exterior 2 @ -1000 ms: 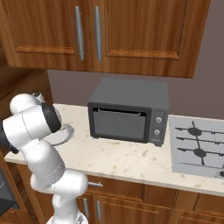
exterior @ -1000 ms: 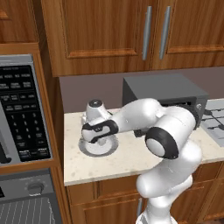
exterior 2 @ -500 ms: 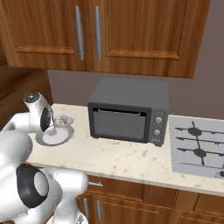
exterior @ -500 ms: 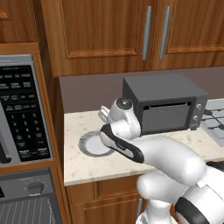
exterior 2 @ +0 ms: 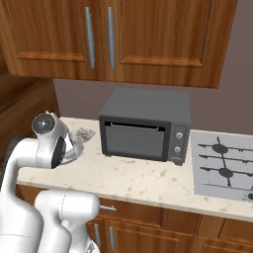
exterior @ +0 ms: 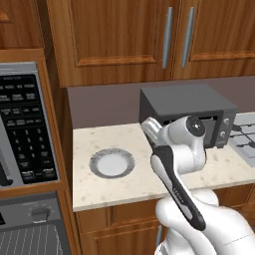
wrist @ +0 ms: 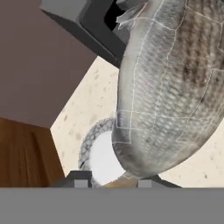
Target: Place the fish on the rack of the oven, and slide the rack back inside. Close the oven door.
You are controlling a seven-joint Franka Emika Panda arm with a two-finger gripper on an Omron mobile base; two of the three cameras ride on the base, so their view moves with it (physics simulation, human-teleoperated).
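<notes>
Simulated kitchen: speckled beige counter (exterior: 124, 187) under brown wood cabinets.

Nearest, in hand view: gripper (wrist: 111, 180) pinching the fish (wrist: 168, 87), finger tips (wrist: 78, 178) close either side of its lower end. Fish's long axis running diagonally across the hand view, from the gripper up to the right; tail end not made out.

Past the fish, below the hand: round grey plate (exterior: 111, 163), bare, on the counter. Fish lifted clear of it.

Close beside the gripper, nearer than the plate: small dark countertop box (exterior 2: 144, 124), a likely snag on a wide swing.

Farthest, off the counter's left end and low: oven (exterior: 31, 215) knob panel with the rack (exterior: 30, 242) wires below. Open air over the counter edge; judged next move a carry down toward the rack.
</notes>
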